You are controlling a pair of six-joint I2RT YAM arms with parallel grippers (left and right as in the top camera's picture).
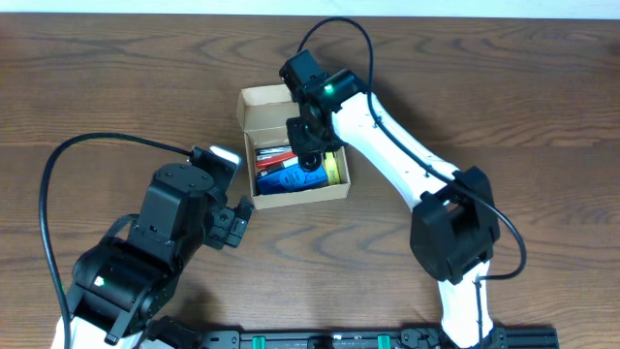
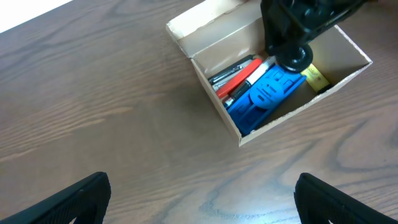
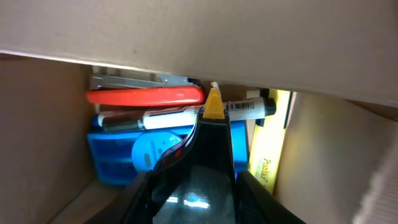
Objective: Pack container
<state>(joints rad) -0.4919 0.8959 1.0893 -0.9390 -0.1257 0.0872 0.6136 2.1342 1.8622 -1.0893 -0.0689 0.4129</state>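
Note:
The container (image 1: 295,197) is a tan cardboard box with its flap lid open, at the table's middle. It also shows in the left wrist view (image 2: 292,118) and the right wrist view (image 3: 186,31). Inside lie a blue plastic item (image 1: 291,181), a red tool (image 3: 146,95), a white marker (image 3: 174,118) and a yellow pack (image 3: 270,149). My right gripper (image 1: 308,145) reaches into the box and is shut on a glossy black object with a yellow tip (image 3: 213,143). My left gripper (image 1: 235,221) is open and empty over bare table, left of the box's front.
The table (image 1: 116,87) is dark brown wood. The right arm (image 1: 387,136) crosses from the front right to the box. The left arm's body (image 1: 145,252) fills the front left corner.

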